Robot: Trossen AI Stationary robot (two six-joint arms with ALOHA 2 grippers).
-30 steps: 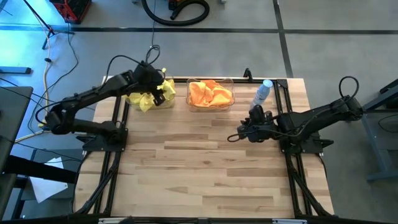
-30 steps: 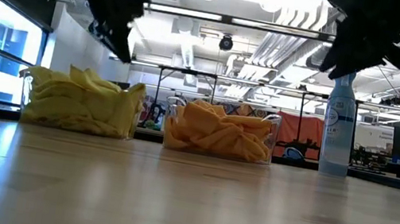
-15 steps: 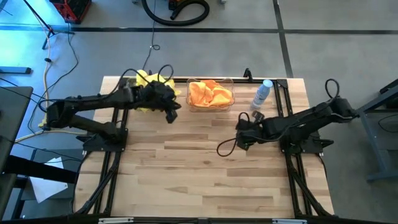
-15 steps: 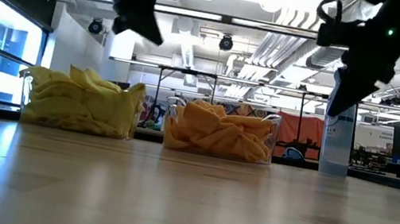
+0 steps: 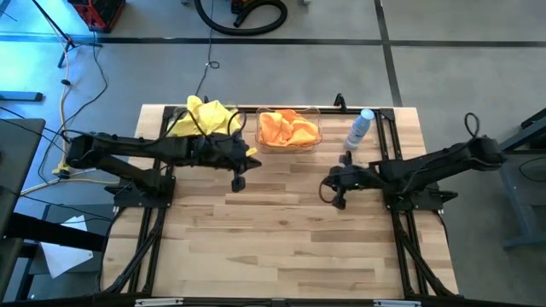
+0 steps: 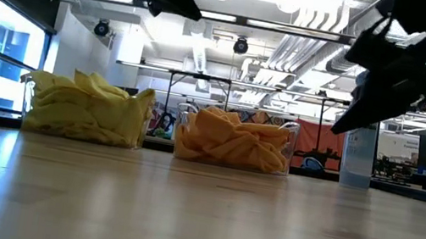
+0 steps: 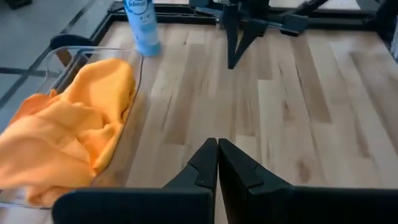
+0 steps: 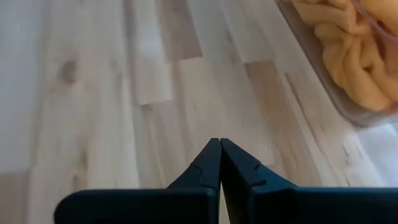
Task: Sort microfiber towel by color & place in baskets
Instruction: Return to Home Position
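Note:
Yellow towels [image 5: 203, 115] fill the left clear basket [image 6: 29, 90] at the table's far side; they also show in the low view [image 6: 86, 105]. Orange towels [image 5: 288, 128] fill the right clear basket [image 5: 317, 141] beside it, also seen in the left wrist view [image 7: 68, 137] and the right wrist view [image 8: 348, 43]. My left gripper [image 5: 239, 181] is shut and empty above the table, just near of the two baskets. My right gripper [image 5: 339, 201] is shut and empty above the table, near and right of the orange basket.
A pale bottle with a blue top [image 5: 361, 126] stands right of the orange basket, at the far edge. Black frame rails [image 5: 162, 162] run along the table's left and right sides. The bare wooden tabletop [image 5: 281, 239] stretches toward the near edge.
My left gripper has drawn back from over the yellow basket toward the table's near edge and right, ending above bare table. My right gripper has swung left toward the table's middle, then come back a little right. The towels have stayed in their baskets.

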